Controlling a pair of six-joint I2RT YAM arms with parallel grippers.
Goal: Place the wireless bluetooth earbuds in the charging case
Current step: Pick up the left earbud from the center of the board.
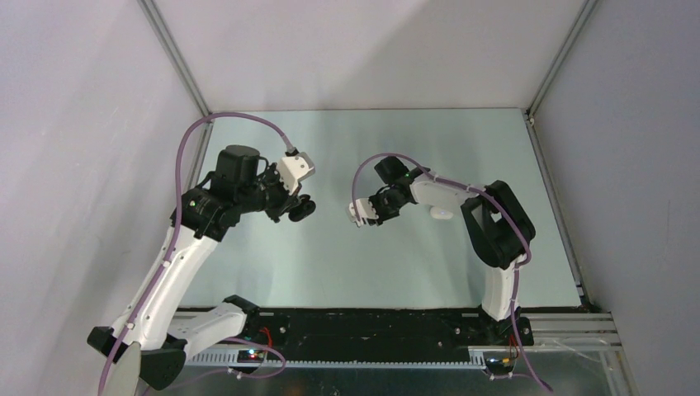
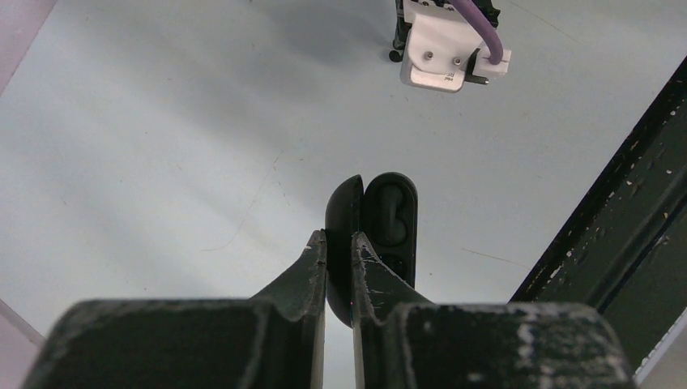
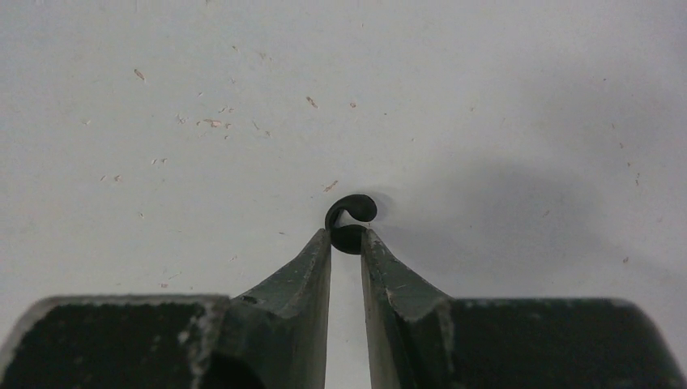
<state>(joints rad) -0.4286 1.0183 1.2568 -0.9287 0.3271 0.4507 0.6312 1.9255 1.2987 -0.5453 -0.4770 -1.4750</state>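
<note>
My left gripper is shut on the lid of the open glossy black charging case and holds it above the table; in the left wrist view the gripper pinches the lid edge. One black earbud sits in the case's upper socket. My right gripper points down at the table, a short way right of the case. In the right wrist view it is part open around a small curled black earbud at its tips. The white earbuds are not identifiable.
A small white rounded object lies on the table, partly behind the right forearm. The right arm's white wrist housing faces the case. A black rail runs along the table's near edge. Grey walls enclose the table.
</note>
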